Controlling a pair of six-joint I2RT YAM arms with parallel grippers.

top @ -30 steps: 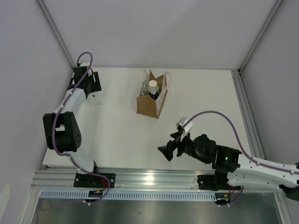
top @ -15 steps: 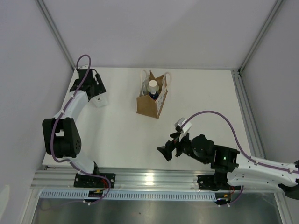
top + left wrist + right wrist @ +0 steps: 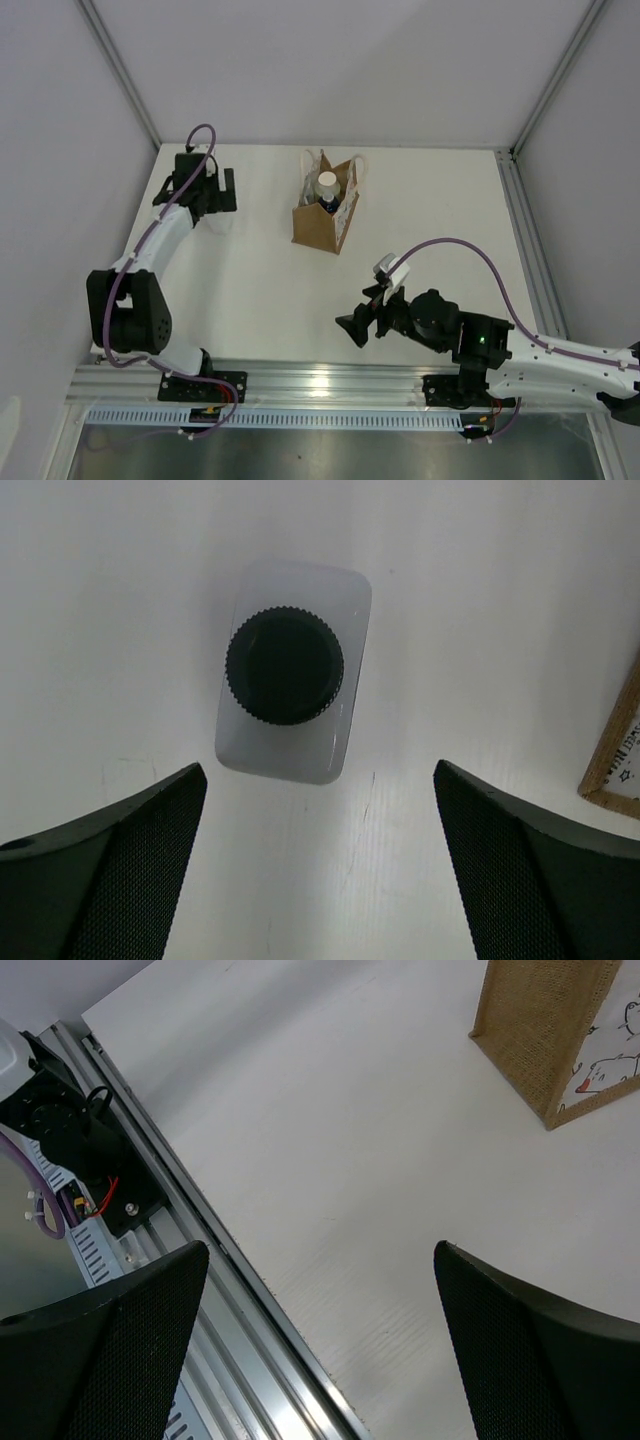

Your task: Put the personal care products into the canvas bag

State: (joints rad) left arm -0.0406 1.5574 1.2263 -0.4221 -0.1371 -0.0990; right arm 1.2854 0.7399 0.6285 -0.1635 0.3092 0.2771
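Grey walls (image 3: pixel 330 70) closed in the white worktop (image 3: pixel 430 220) on three sides, with a metal rail (image 3: pixel 330 380) along its near edge where both my arms were bolted.

My left fingers (image 3: pixel 110 870) were spread wide and held nothing. They slanted down over the far left part of the worktop. Just beyond their tips stood the clear bottle (image 3: pixel 293 670), upright, its dark ribbed cap (image 3: pixel 285 667) facing up at the wrist camera. It sat nearer the left-hand finger in that view than the other, and neither finger touched it. At the right edge of the same view, a corner of the bag (image 3: pixel 620 755) showed, well apart from the bottle.

From above, the bag (image 3: pixel 318 225) stood upright near the middle of the worktop, toward the far side, with its cream handles (image 3: pixel 356 165) up. A white-capped bottle (image 3: pixel 327 182) showed in its open mouth, with a dark-blue cap (image 3: pixel 328 204) just beside it.

My right fingers (image 3: pixel 540 1360) were also fully apart and empty. They hung well above the near part of the worktop, close to the rail, well apart from the bag. The bag's woven brown side (image 3: pixel 545 1020) lay in the upper right of that wrist view.
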